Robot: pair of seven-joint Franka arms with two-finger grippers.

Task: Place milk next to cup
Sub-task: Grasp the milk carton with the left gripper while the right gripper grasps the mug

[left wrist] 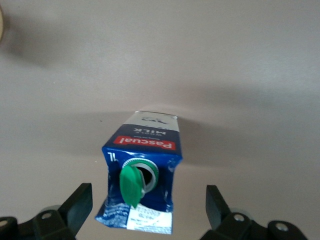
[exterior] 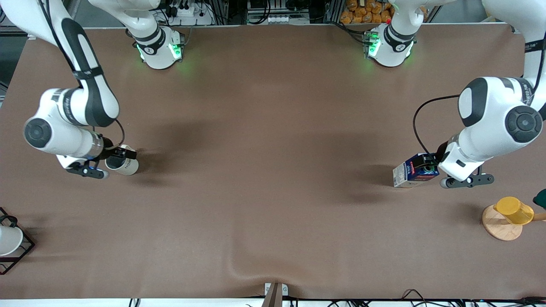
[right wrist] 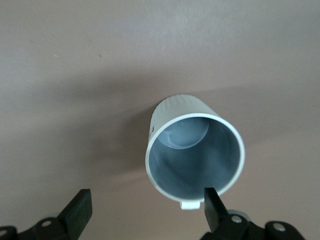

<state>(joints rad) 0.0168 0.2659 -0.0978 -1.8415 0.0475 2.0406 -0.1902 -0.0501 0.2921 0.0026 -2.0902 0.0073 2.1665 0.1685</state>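
The milk (exterior: 414, 171) is a dark blue carton with whitish sides standing on the table toward the left arm's end. In the left wrist view the milk (left wrist: 145, 150) shows its red label and its green cap flipped open. My left gripper (exterior: 428, 163) (left wrist: 149, 211) is open over the carton's top, one finger on each side, not touching it. The cup (exterior: 123, 163) is an off-white mug with dark lettering, toward the right arm's end. It shows its grey inside in the right wrist view (right wrist: 195, 155). My right gripper (exterior: 111, 154) (right wrist: 145, 211) is open over it, one finger by the rim at the handle.
A yellow cup (exterior: 515, 209) hangs on a wooden mug stand with a round base near the left arm's end, nearer the front camera than the milk. A black wire rack (exterior: 23, 249) with a white cup (exterior: 7, 239) stands at the right arm's end.
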